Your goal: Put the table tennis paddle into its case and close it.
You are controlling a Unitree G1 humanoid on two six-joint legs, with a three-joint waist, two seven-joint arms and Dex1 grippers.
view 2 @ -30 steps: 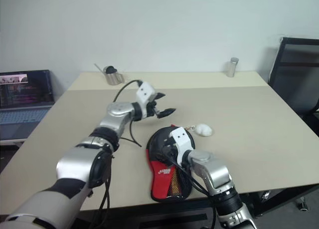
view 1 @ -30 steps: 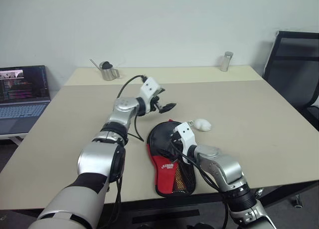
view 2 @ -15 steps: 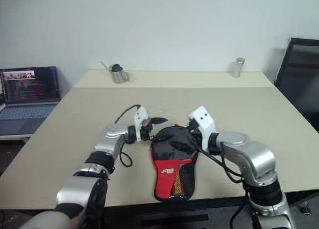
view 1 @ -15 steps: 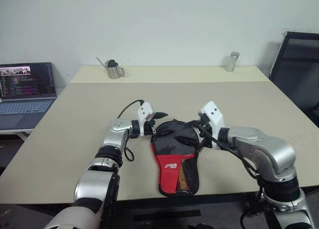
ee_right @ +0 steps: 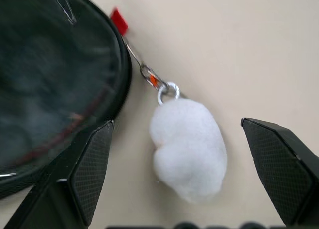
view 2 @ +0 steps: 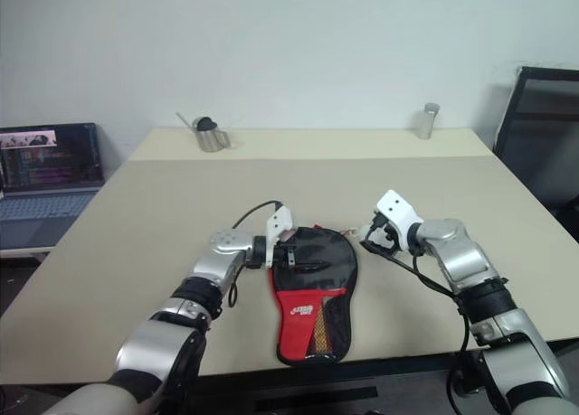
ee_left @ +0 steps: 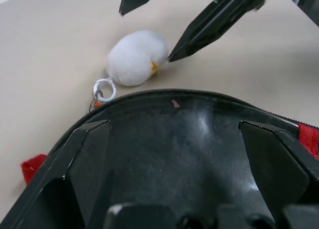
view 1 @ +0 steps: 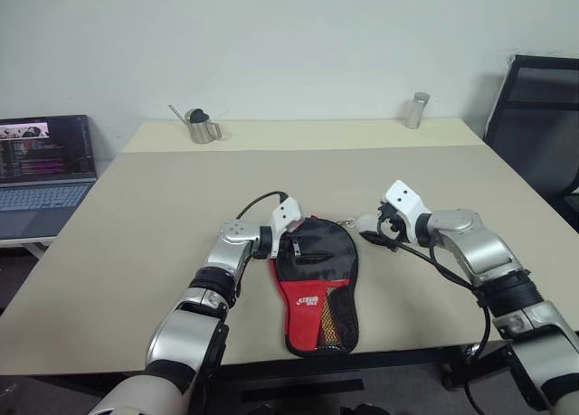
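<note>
The case [view 1: 316, 284] lies flat near the front edge of the tabletop [view 1: 163, 207], round black end pointing away from the robot and red panel with mesh pocket toward the front edge. No paddle can be made out apart from the case. A white fluffy charm [ee_right: 188, 147] on a small ring and chain lies just beside the round end, on its right. The left end effector [view 1: 291, 243] sits at the case's left rim, fingers apart. The right end effector [view 1: 377, 231] hovers over the charm with its fingers spread wide, one on each side, gripping nothing. Behind the case the tabletop is bare up to a small metal watering can [view 1: 197, 128] and a metal cylinder [view 1: 414, 110] along the far edge. A laptop [view 1: 41, 166] stands off to the left, a black chair [view 1: 538, 130] to the right.
</note>
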